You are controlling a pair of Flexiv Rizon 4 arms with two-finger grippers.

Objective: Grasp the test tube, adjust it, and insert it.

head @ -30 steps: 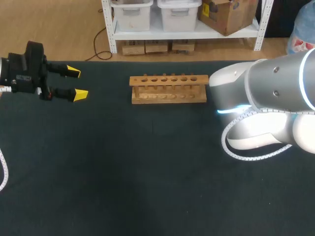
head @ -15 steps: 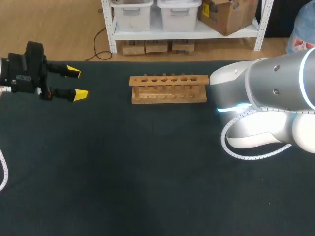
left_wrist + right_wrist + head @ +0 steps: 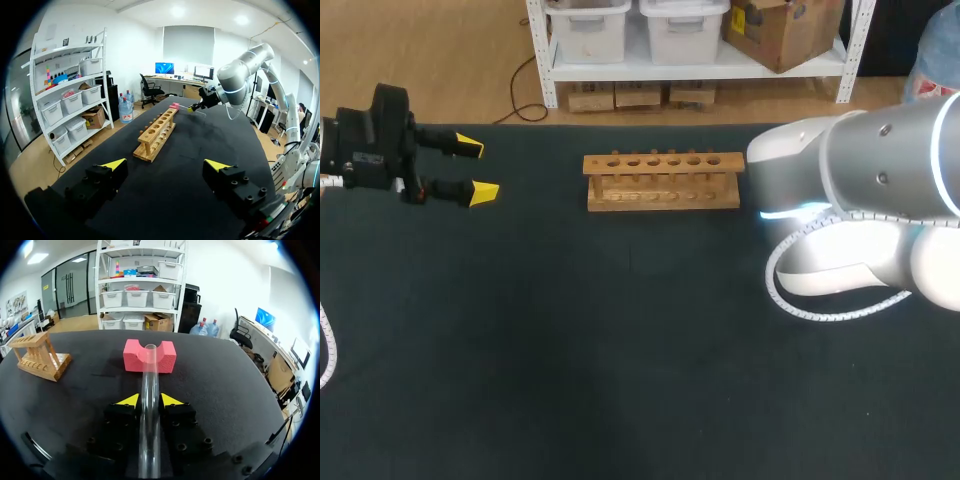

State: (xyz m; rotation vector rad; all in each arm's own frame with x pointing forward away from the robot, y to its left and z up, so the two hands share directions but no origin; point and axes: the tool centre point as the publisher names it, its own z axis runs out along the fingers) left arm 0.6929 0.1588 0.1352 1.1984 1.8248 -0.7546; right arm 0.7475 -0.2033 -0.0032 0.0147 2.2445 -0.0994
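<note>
Because the test tube point(image 3: 149, 412) sits between the right gripper's point(image 3: 149, 400) yellow tips, touched from both sides, the right arm point(image 3: 860, 190) is the one that has it. The fingers are nearly closed on the glass. The tube's long axis runs in line with those fingers. Its closed end points straight ahead and reaches the notch of the pink foam block point(image 3: 135, 357). It looks close to level rather than upright.

In the head view the right arm's bulk at the right of the frame hides both tube and gripper. The wooden rack point(image 3: 663, 180) stands at upper centre, its row of holes facing up. From the right wrist, the rack point(image 3: 40, 357) is well apart from the fingers, off to one side of the tube's line.

The left gripper point(image 3: 477, 168) hangs at the upper left of the frame, spread wide and holding nothing.

I judge the tube must be turned from lying to standing, and carried sideways, before it can enter a hole.
</note>
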